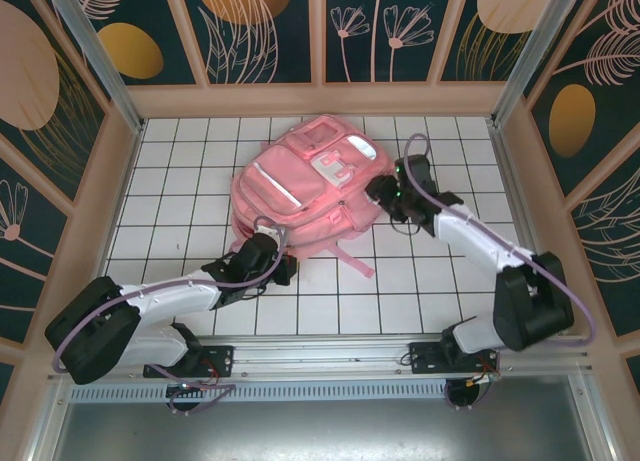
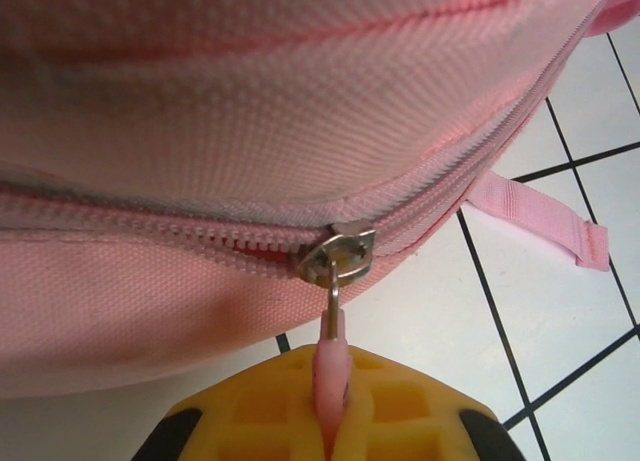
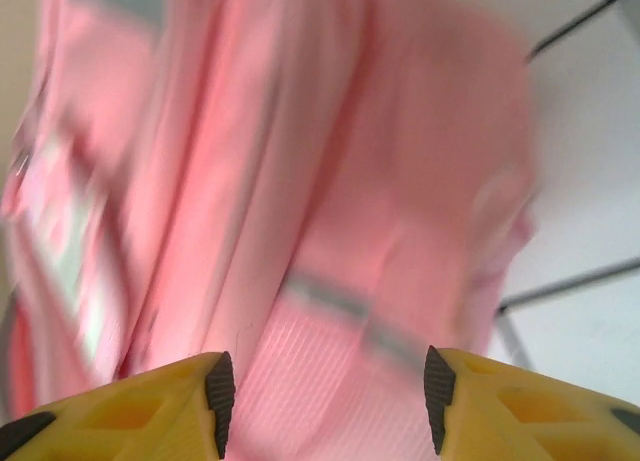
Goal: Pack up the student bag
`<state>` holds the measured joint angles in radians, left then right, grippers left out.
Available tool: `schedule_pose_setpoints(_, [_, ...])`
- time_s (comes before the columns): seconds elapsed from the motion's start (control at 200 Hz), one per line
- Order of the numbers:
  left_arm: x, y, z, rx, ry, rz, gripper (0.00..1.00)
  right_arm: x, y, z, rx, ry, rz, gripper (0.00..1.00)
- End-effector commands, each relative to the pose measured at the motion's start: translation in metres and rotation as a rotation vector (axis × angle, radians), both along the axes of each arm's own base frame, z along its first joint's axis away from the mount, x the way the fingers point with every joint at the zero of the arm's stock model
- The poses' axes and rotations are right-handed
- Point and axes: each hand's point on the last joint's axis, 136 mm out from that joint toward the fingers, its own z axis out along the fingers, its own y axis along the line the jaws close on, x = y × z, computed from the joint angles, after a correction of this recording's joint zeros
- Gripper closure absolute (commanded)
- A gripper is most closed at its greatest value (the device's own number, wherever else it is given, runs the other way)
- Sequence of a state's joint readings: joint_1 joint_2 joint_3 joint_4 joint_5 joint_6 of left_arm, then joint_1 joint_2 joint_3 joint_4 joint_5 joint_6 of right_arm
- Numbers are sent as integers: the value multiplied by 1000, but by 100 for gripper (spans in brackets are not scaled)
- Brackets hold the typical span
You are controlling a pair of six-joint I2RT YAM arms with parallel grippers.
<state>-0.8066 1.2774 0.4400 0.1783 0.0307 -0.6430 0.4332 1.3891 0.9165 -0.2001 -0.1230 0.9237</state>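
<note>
Top view bright and even, lit from overhead; soft shadows beside the student bag (image 1: 300,206) on the white worktop (image 1: 180,161), glare on its silvery strip (image 1: 362,151). Left wrist view sharp at the zipper pull (image 2: 335,259), left end effector (image 2: 330,421) slightly soft. Right wrist view heavily motion-blurred, washed out at right.

white tiled table (image 1: 330,306) w/ black grid lines; dark wall panels (image 1: 260,31) w/ leaf & flower prints, orange blobs; alu posts (image 1: 95,56) at back corners.
</note>
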Motion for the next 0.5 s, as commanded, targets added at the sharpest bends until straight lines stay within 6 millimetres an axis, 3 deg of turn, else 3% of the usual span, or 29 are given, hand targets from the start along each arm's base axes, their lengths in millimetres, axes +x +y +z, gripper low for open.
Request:
schedule_pose_setpoints(0.0, [2,-17,12,-59,-1,-51,100,-37,31,-14,147,80,29,47])
schedule_pose_setpoints(0.215, [-6,-51,37,-94,-37,-151,100,-64,40,-51,197,155,17,43])
schedule_pose_setpoints(0.495, [-22,-99,40,-110,-19,-278,100,-59,52,-61,320,115,41,44])
